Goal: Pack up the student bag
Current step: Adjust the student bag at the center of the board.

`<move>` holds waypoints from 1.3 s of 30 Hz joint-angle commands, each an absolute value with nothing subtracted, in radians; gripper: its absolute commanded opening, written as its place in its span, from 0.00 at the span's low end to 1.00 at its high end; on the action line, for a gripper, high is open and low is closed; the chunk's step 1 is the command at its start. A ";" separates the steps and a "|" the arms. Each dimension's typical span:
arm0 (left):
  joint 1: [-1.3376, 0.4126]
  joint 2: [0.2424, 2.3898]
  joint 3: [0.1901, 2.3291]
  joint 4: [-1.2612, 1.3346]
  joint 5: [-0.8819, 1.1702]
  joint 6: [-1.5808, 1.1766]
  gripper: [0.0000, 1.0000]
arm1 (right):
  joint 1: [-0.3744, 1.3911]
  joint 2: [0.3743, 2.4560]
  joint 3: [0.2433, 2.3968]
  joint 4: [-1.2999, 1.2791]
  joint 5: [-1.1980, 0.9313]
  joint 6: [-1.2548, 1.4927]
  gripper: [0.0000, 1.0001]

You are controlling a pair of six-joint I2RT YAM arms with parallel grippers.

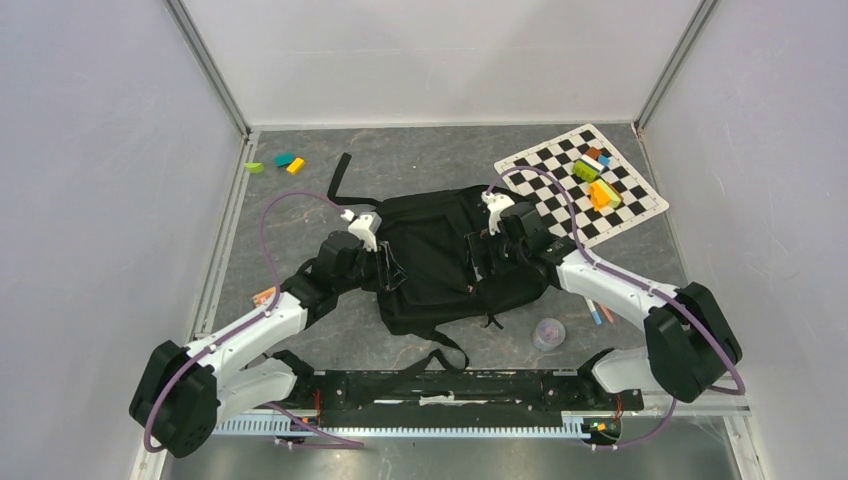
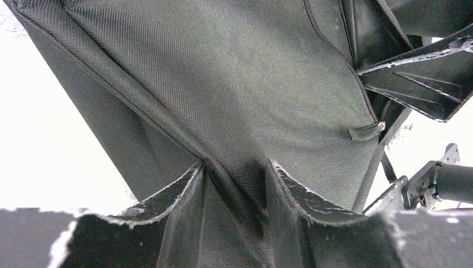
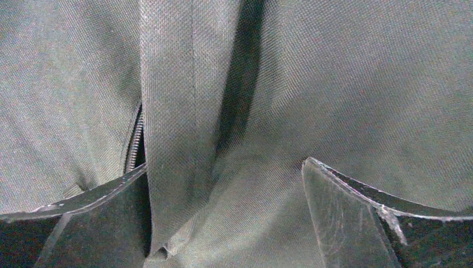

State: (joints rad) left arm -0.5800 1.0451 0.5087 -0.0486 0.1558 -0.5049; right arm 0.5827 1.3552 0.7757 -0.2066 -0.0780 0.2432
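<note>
Top view: student bag (image 1: pixel 440 265) lies flat mid-tabletop (image 1: pixel 420 160) between the 2 arms, no contents showing. Coloured blocks (image 1: pixel 598 180) sit outside it on the checkered mat (image 1: pixel 550 165). Left wrist: left hand (image 2: pixel 234 167) half spread astride a fabric ridge; cannot tell if it grips. Right wrist: right hand (image 3: pixel 226 163) spread wide on fabric beside a slightly gaping zipper (image 3: pixel 134 148). Judgement: pinch 1 layer only, then lift to open the mouth.

- The left arm (image 1: pixel 255 325) reaches forward and inward to the right
- The left gripper (image 2: pixel 234 167) has its jaws about half apart; its fingers (image 2: pixel 184 206) press on the student bag (image 2: pixel 223 72) with a fold between them, pinched or not I cannot tell
- The right arm (image 1: pixel 610 285) reaches forward and inward to the left
- The right gripper (image 3: pixel 226 167) has jaws wide apart, with its fingertips (image 3: pixel 340 206) on the cloth
</note>
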 commanded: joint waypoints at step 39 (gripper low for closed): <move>-0.761 1.115 0.872 -0.347 -0.407 -0.391 1.00 | 0.654 1.397 0.683 0.178 -0.399 0.420 0.98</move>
